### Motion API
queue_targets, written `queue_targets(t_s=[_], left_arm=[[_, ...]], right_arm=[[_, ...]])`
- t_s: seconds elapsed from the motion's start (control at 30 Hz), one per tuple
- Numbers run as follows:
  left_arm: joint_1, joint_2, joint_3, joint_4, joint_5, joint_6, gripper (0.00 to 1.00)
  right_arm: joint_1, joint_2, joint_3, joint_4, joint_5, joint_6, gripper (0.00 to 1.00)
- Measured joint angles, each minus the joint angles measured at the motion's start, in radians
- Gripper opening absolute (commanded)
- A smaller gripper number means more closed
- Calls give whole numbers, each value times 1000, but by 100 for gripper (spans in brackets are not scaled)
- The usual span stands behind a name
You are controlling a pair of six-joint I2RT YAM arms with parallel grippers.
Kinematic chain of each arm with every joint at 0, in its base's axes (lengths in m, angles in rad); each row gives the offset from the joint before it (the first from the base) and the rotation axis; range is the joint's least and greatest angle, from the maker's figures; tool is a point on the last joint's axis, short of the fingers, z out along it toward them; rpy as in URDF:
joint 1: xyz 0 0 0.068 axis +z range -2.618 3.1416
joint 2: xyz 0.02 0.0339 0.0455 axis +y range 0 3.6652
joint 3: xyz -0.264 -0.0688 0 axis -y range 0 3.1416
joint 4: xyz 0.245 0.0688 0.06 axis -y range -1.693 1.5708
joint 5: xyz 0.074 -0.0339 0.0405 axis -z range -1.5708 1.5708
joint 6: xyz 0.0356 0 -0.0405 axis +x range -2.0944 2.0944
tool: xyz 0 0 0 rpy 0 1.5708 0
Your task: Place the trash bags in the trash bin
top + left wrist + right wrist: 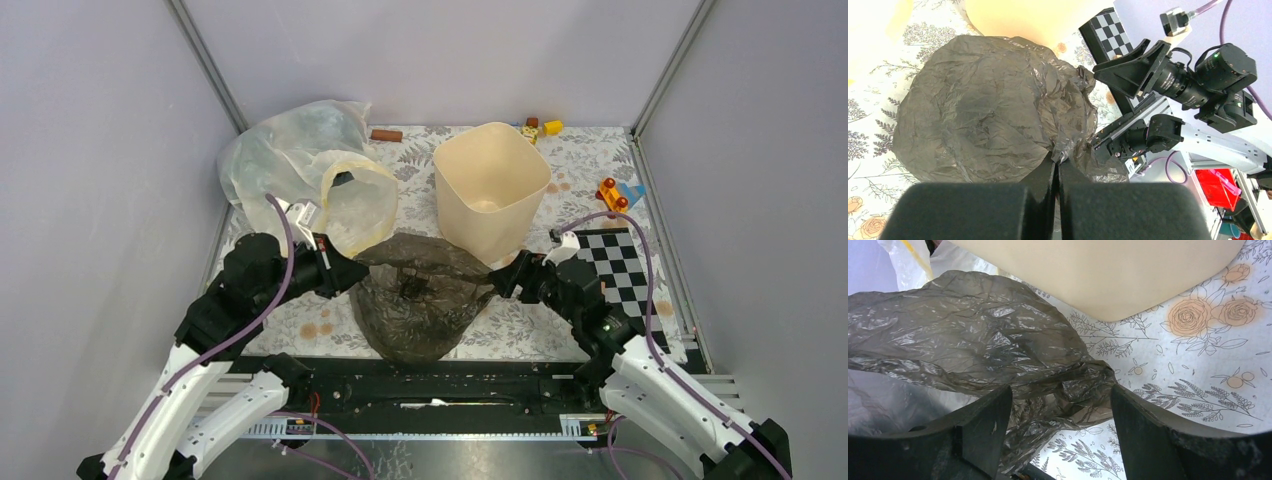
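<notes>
Our left gripper (1056, 161) has its jaws pressed together, pinching a crumpled fold at the edge of the trash bag (978, 110). Our right gripper (1060, 390) has its jaws spread wide, and the bag's opposite edge is bunched between the fingers (985, 422) without being clamped. The bag hangs loose and dark above the floral table (520, 325), between both grippers and just in front of the upright trash bin (475, 225). A whitish bag (300, 160) sits behind our left arm, and a checkerboard (622, 262) lies by the right.
</notes>
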Motion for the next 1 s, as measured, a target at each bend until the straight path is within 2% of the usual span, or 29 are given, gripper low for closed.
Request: queue_targets(t_s=[0.23,0.37,0.5,0.73,1.0], left_arm=[[0,-18,-9,0,-14,0,0],[0,-19,-10,-1,-20,0,0],[0,-19,-13,0,-26,0,0],[0,-19,-32,-1,-31,0,0],[0,-20,-32,0,-38,0,0]], right_arm=[[0,2,-56,57,4,54,79],[0,-29,-90,63,34,92,90],[0,-84,-120,56,78,132,92],[0,-152,-143,35,109,175,76],[0,-122,-170,50,73,202,58]])
